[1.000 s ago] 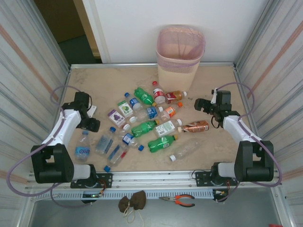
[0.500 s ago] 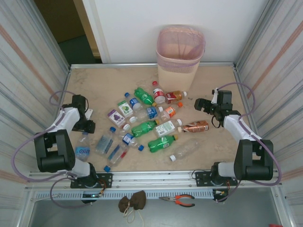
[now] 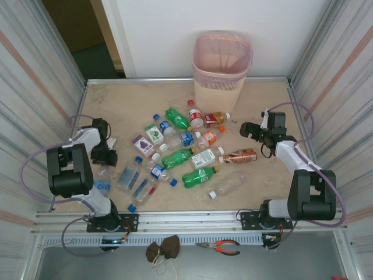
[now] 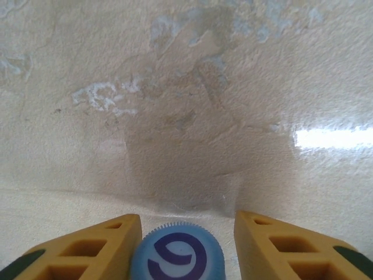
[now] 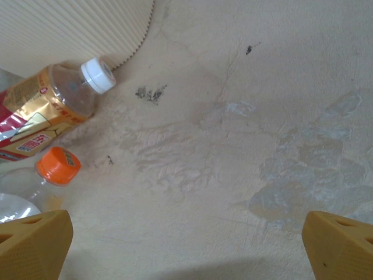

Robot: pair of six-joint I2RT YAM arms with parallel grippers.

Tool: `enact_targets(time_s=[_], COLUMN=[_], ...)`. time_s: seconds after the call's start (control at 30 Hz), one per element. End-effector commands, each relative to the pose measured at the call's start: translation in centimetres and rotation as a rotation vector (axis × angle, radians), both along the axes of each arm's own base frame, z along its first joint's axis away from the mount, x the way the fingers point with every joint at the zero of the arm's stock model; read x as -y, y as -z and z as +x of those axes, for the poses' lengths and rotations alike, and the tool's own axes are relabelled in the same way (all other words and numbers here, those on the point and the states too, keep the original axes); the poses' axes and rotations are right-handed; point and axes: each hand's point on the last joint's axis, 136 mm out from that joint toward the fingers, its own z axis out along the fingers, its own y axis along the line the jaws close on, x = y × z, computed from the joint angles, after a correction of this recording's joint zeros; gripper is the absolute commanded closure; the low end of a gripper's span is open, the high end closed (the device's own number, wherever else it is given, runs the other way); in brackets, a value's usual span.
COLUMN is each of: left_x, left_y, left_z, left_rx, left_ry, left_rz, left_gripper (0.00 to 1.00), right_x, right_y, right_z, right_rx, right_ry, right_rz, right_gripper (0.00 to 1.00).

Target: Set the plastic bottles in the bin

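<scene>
Beige tabletop point(image 3: 134, 99), corrugated walls point(image 3: 35, 76); bin point(image 3: 221, 76) at 12 o'clock. Left gripper point(image 4: 187, 220) closely flanks a blue bottle cap point(image 4: 178, 256), grip uncertain; right gripper point(image 5: 186, 221) gapes, empty.

The plastic bottles point(image 3: 176, 157) lie scattered across the table point(image 3: 128, 105), the bin point(image 3: 222, 76) standing behind them at the far edge.
</scene>
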Motion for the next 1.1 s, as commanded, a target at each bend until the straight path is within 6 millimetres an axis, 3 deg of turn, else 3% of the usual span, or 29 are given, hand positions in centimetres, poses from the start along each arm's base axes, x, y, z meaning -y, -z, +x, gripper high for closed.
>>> enact_targets(time_s=[0.0,0.33,0.53,0.73,0.83,1.07], left_x=[-0.4,-0.5,0.0,1.0,2.2,6.6], left_y=[-0.8,-1.9,-4.7,-10.4,-14.2,-24.8], left_z=[0.0,0.5,1.4,3.2,4.4,5.9], left_rx=[-0.002,0.034,0.147,0.353,0.477,0.825], left_ry=[-0.006,-0.004,0.010,0.069,0.112,0.219], left_rz=[0.011,0.016,-0.001,-0.033,-0.088,-0.285], left_gripper=[0.57,0.68,0.70,0.74,0.77,0.81], right_x=[-0.1,-0.2,-0.9,-2.1,-3.4,-9.5], right_y=[-0.7,-0.9,-3.5,-7.5,-9.5,-15.2], right_z=[0.6,0.1,-0.6,-1.5,-1.8,-3.0], right_rx=[-0.002,-0.012,0.050,0.140,0.197,0.392], right_ry=[0.007,0.013,-0.006,-0.047,-0.104,-0.389], right_rz=[0.024,0.016,-0.011,-0.028,-0.017,0.065], right_gripper=[0.02,0.03,0.03,0.04,0.03,0.01])
